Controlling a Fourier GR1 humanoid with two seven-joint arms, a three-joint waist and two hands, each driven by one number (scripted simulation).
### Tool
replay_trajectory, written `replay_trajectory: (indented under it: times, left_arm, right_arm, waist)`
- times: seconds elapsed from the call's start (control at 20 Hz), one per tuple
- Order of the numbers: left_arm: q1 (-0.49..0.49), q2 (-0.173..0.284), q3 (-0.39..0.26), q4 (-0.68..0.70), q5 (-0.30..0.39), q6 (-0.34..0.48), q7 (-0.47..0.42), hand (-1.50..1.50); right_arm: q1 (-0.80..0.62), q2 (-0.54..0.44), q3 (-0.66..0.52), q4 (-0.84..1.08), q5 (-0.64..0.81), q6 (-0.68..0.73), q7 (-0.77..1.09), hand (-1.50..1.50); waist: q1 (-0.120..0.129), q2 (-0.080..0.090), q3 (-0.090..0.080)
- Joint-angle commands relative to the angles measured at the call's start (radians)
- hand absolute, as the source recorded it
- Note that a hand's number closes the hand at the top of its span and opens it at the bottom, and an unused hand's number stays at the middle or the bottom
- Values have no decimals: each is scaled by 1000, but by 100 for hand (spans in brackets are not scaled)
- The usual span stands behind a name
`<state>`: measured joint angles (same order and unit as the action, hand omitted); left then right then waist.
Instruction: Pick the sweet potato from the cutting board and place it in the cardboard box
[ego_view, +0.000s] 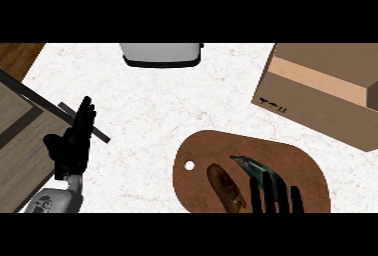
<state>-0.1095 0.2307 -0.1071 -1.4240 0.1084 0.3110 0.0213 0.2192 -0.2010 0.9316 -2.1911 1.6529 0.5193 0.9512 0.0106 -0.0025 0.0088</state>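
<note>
The sweet potato (225, 187) lies on the cutting board (295, 157) in the lower middle of the frame, so the task is only at its beginning. Nothing is lifted yet, and the cardboard box (321, 92) in the upper right has not received it. The right hand (275, 197) comes in from the lower edge, just to the right of the sweet potato. Its fingers (255, 192) are straight and point up over the board, and they hold nothing. Whether they touch the sweet potato, I cannot tell. Picking it up, carrying it and putting it in the box are all left to do, I think.

Just beside the sweet potato, on the same board, lies a dark greenish thing (249, 164), partly under the right hand; I cannot say what it is. It could get in the way of the grasp. The left hand (74, 142) rests open at the left side of the frame, fingers up, holding nothing. A grey and white appliance (162, 54) stands at the top of the pale surface (162, 110), well apart from the board.
</note>
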Motion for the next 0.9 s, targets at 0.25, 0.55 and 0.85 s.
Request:
replay_trajectory:
  times: [0.25,0.55,0.85]
  left_arm:
    - [9,32,41,48,20,-19,43,0]
    - [26,6,13,85,-5,-14,2,0]
    - [46,18,21,40,9,-30,26,0]
  right_arm:
    - [-79,180,-39,279,70,-17,109,-150]
    - [-74,180,-52,283,54,-25,111,-150]
    - [-145,192,-100,382,31,-61,99,-150]
  waist:
    - [7,10,-10]
    - [5,13,-11]
    - [17,10,-9]
